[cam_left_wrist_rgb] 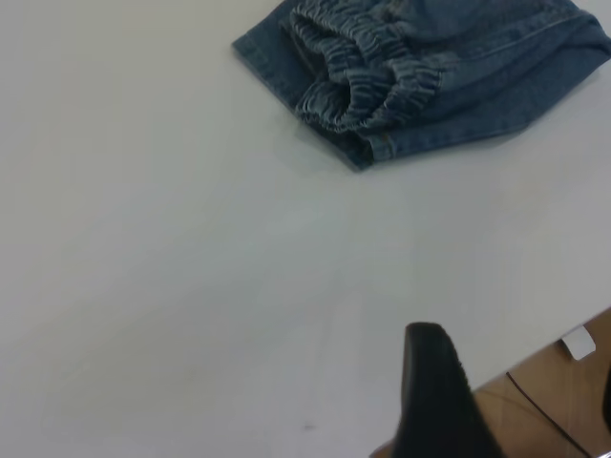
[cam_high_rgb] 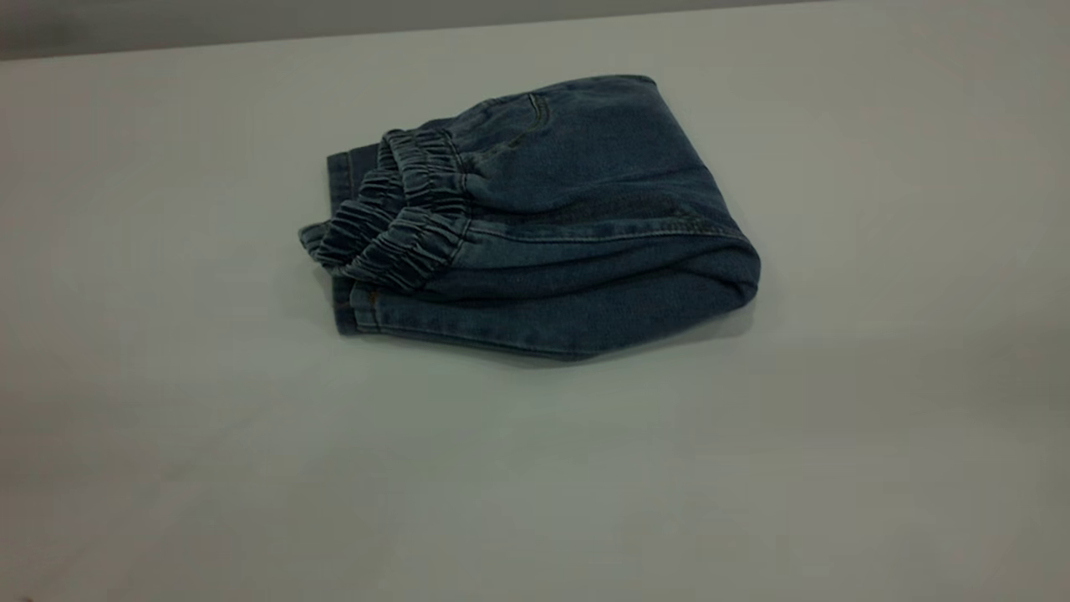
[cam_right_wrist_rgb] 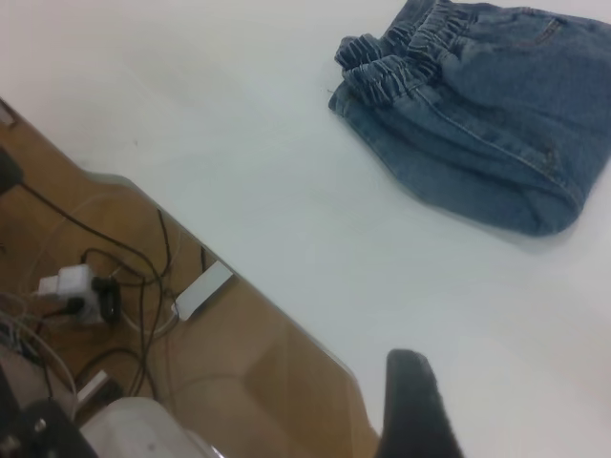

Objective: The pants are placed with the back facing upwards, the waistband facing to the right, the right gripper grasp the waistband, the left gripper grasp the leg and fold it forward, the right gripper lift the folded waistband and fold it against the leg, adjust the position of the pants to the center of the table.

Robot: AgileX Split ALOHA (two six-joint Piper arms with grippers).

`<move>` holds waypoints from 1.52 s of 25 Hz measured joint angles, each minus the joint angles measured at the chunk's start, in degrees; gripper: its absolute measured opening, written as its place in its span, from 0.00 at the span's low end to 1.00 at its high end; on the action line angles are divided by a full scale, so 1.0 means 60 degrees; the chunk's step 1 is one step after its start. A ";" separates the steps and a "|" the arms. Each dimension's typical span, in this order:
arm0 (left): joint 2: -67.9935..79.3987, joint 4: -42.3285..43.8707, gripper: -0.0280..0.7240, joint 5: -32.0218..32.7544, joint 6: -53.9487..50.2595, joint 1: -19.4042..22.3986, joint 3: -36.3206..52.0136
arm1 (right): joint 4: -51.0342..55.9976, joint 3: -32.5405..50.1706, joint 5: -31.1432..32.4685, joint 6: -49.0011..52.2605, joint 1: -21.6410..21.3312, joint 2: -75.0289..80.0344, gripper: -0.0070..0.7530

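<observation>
- On the bench [cam_high_rgb: 167, 418], a little toward its far side and roughly mid-width in the exterior view, lie the pants [cam_high_rgb: 568, 251], folded into one compact bundle.
- Done, as I judge it: the lengthwise fold and the second fold both look finished. The waistband [cam_high_rgb: 393, 226] sits on top at the bundle's left end, laid over the leg hems that peek out beneath it, and the rounded fold edge closes the right end.
- The printed leg cannot be made out; the cartoon print is hidden inside the folds or underneath.
- Left to do, as I judge it: little or nothing. The bundle lies near the middle of the bench, so the centring step seems done or needs only a small nudge; the waistband layers are slightly fanned and could be tidier.
- Neither arm touches the cloth, and the exterior view shows no arm at all.
- The left claw [cam_left_wrist_rgb: 444, 401] hangs near the bench edge, well apart from the pants. Only one dark finger shows, but the claw is part open; it clamps nothing visible.
- The right claw [cam_right_wrist_rgb: 415, 410] is likewise back by the bench edge, well apart from the pants. Again one finger tip shows, but the claw is part open.
- Count: one pair of pants, one waistband lying in doubled ruffled layers, one bench, two claws.
- Beyond the bench edge, the right wrist view shows a tangle of cables [cam_right_wrist_rgb: 115, 277] on the floor [cam_right_wrist_rgb: 277, 382], too many to count surely.
</observation>
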 joint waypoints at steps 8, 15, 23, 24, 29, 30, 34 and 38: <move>-0.0598 -0.0006 0.55 -0.0835 0.0000 0.0000 0.0620 | -0.0386 0.1022 0.0152 0.0000 0.0000 -0.1751 0.52; -0.0602 -0.0006 0.55 -0.1057 0.0000 0.0000 0.0700 | -0.0275 0.1013 0.0163 0.0000 -0.0008 -0.1814 0.52; -0.0602 -0.0006 0.55 -0.1008 0.0009 0.0000 0.0689 | -0.0197 0.1013 0.0163 0.0000 -0.0333 -0.1832 0.52; -0.0602 0.0004 0.55 -0.1008 0.0009 0.0033 0.0689 | -0.0107 0.1013 0.0153 0.0000 -0.0608 -0.1832 0.52; -0.0602 0.0024 0.55 -0.1008 0.0009 0.1130 0.0689 | -0.0122 0.1013 0.0146 0.0000 -0.3052 -0.2036 0.52; -0.0602 0.0024 0.55 -0.1008 0.0009 0.1513 0.0689 | -0.0133 0.1013 0.0146 0.0000 -0.3521 -0.2208 0.52; -0.0613 0.0035 0.55 -0.1008 0.0009 0.3056 0.0689 | -0.0109 0.0987 0.0173 0.0000 -0.4975 -0.2850 0.52; -0.0679 0.0079 0.55 -0.1008 0.0009 0.4017 0.0689 | -0.0125 0.0984 0.0155 0.0000 -0.5266 -0.2859 0.52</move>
